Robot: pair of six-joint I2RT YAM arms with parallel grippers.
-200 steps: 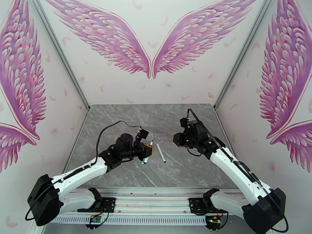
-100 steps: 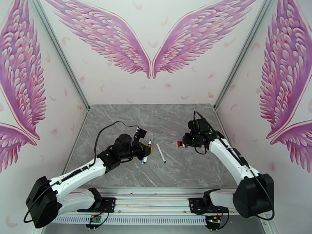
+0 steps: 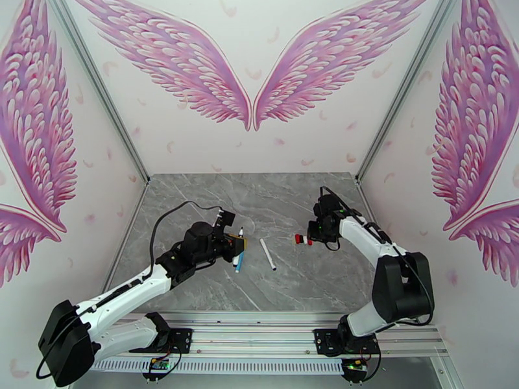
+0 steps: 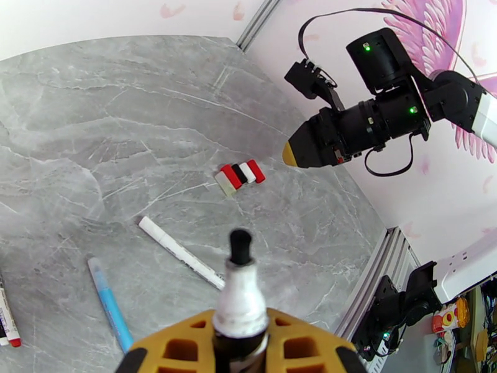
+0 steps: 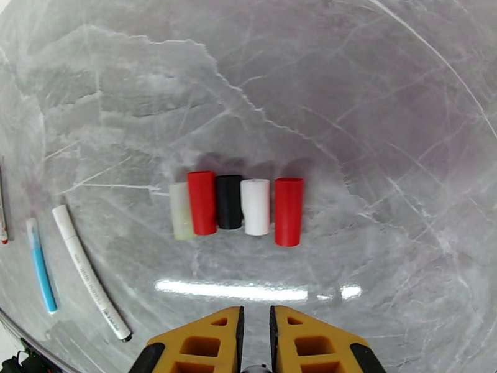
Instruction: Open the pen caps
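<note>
1. The left gripper point(image 3: 237, 244) was seen on the left side of the grey table point(image 3: 272, 196). Its jaws were closed tight on a pen with a white barrel point(image 4: 241, 294). The black tip of this pen was bare, and it was pointed away from the fingers.
2. A white pen with a red end point(image 4: 7, 319) was laid flat at the far left edge of the left wrist view.
3. A blue pen point(image 5: 40, 268) was laid flat on the table, near the left gripper.
4. A long white pen point(image 5: 87, 278) was laid just beside the blue pen, but they were not touching.
5. Five pen caps point(image 3: 299, 239) were lined up in a row on the table, well apart from the pens. From the left, a pale cap point(image 5: 181, 211), a red cap point(image 5: 202, 202), a black cap point(image 5: 229, 202) and a white cap point(image 5: 255, 206) were pressed side by side. A second red cap point(image 5: 289, 211) was set just beside them.
6. The right gripper point(image 5: 255, 327) was held over the table, near the row of caps. Its jaws were slightly open, and nothing was seen between them.
</note>
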